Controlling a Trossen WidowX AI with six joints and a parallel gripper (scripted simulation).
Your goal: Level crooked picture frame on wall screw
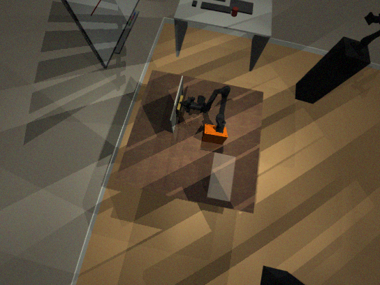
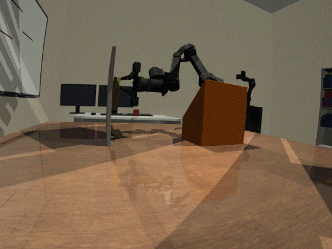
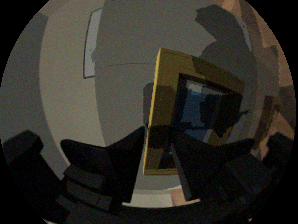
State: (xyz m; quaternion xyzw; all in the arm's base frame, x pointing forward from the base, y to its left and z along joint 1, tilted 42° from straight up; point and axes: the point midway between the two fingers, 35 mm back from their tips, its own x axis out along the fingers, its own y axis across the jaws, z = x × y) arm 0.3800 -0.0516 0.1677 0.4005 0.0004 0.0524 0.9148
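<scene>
The gold picture frame (image 1: 180,102) (image 2: 116,94) (image 3: 167,70) with a blue picture hangs on the near face of an upright grey panel (image 1: 173,120) (image 2: 109,116) (image 3: 125,40). In the wrist view it is tilted clockwise: its left bar leans right at the top, and its top bar slopes down to the right. The screw and notched strip are hidden. My gripper (image 1: 183,103) (image 2: 121,83) (image 3: 156,129) is slightly open, its fingertips on either side of the frame's left bar. Whether a finger still touches the bar cannot be seen.
The arm stands on an orange block (image 1: 214,134) (image 2: 224,113). A pale rectangle (image 1: 221,178) lies on the brown surface (image 1: 157,167). A desk (image 1: 223,19) with a red mug (image 1: 235,12) (image 2: 136,112) stands beyond. A black stand (image 1: 332,70) with another arm is farther off.
</scene>
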